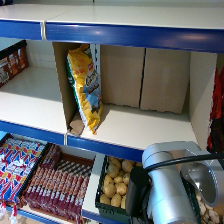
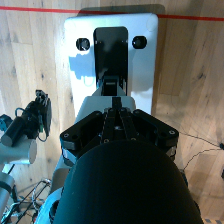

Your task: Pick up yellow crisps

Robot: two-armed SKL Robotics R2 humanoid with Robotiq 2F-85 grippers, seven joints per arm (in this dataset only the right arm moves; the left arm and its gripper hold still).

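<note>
The yellow crisps (image 1: 85, 87) stand tilted against the cardboard divider (image 1: 62, 85) on the middle shelf (image 1: 145, 131), propped upright, while the right hand (image 2: 118, 117), fingers pressed together, points floorward, well away.

Yellow crisps (image 1: 85, 87) upright on shelf (image 1: 145, 129)

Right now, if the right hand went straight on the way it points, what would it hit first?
Likely the black panel on the white base, on the wooden floor: the wrist view shows the right hand aimed down at it, though depth is unclear. The yellow crisps are not in that line.
</note>
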